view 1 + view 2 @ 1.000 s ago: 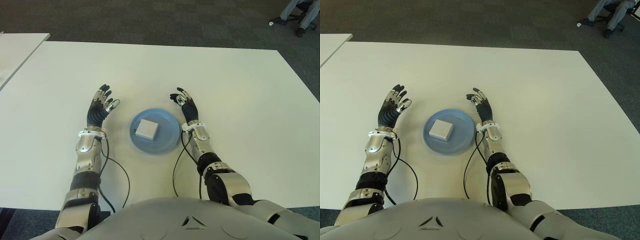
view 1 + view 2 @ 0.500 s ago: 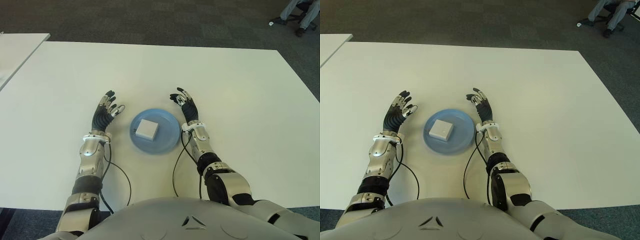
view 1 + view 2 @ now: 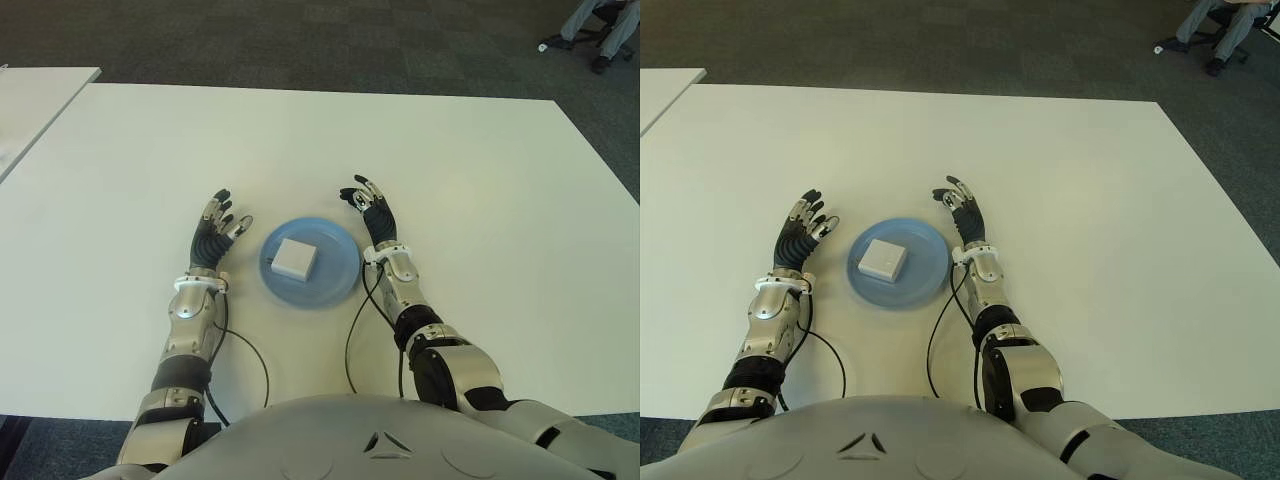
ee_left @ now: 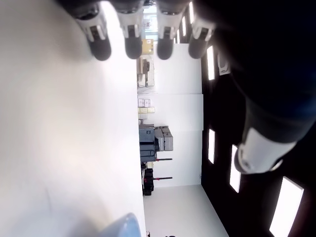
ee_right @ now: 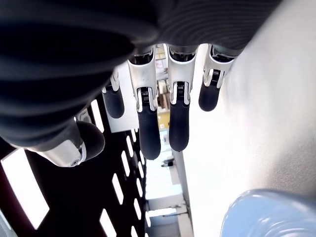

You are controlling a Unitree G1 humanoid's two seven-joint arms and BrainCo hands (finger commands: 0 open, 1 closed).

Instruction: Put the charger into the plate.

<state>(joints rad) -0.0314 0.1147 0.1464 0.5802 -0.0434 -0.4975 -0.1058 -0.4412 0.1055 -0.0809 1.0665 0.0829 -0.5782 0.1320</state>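
A flat, square white charger (image 3: 295,258) lies in the round blue plate (image 3: 335,283) on the matte white table (image 3: 480,180), apparently smooth-cased, between the empty, spread-fingered left hand (image 3: 213,232) and right hand (image 3: 371,213).

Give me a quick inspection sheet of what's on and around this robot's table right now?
Surface: white table, mostly bare.
Job's things: white charger lies inside the blue plate.
Clutter: nothing seen.
Hands: left robot hand open, left of the plate; right robot hand open, right of the plate; neither holds anything.
Cables: black cables run from both wrists along the table toward the body.
Surroundings: dark carpet; second white table at far left; a seated person's legs at far right.
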